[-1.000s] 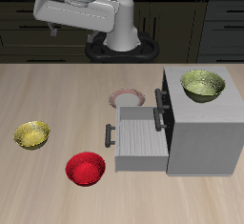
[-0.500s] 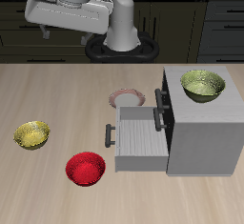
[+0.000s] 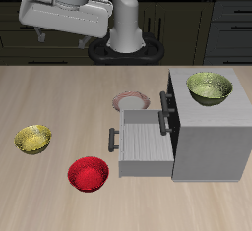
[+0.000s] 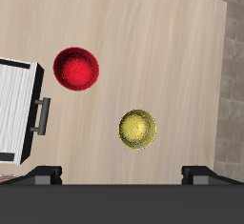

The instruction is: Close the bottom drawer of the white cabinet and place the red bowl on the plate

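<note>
Bottom drawer (image 3: pixel 144 142) pulled out; red bowl (image 3: pixel 87 174) on table nr it; fingers (image 4: pixel 120 174) spread apart, holding nothing.

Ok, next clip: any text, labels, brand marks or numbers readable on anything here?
None. No text shows in either view: the white cabinet, its open bottom drawer, the red bowl, the plate and both yellow-green bowls are plain and unmarked.
</note>
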Controlling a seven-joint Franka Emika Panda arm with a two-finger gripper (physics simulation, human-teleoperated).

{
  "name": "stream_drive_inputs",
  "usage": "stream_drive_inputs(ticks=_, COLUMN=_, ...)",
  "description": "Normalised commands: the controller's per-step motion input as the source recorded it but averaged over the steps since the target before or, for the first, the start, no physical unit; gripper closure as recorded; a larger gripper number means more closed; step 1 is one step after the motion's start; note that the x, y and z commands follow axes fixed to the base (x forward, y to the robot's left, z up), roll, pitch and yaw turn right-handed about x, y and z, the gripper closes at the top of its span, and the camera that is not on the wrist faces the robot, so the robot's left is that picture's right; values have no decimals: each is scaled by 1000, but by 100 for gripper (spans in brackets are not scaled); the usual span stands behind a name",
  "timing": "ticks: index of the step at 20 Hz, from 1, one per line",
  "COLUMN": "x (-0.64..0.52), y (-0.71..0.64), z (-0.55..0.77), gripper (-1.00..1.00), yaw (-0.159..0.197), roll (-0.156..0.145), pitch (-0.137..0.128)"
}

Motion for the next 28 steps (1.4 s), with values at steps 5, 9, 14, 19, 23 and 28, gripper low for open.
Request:
stream_drive_inputs(ticks=5, x=104, y=98, z=-51, gripper=-100, yaw=51, roll=8, pitch=6)
stream_drive_inputs(ticks=9, x=99, y=149, z=-74, gripper=-100, yaw=163, roll=-1, pitch=9)
stream_drive_inputs(ticks=14, x=67, y=89, z=-87, gripper=-100, yaw=242, roll=1, pitch=11)
stream_drive_inputs(ticks=19, x=20, y=70, z=-169, gripper=-100, yaw=381, roll=-8, pitch=-21)
stream_drive_inputs(ticks=23, x=-44, y=59, z=-115, gripper=-100, yaw=304, roll=4, pitch=-60)
stream_drive_inputs(ticks=28, x=-32, y=85, z=-139, gripper=-100, yaw=269, roll=33, pitch=-30)
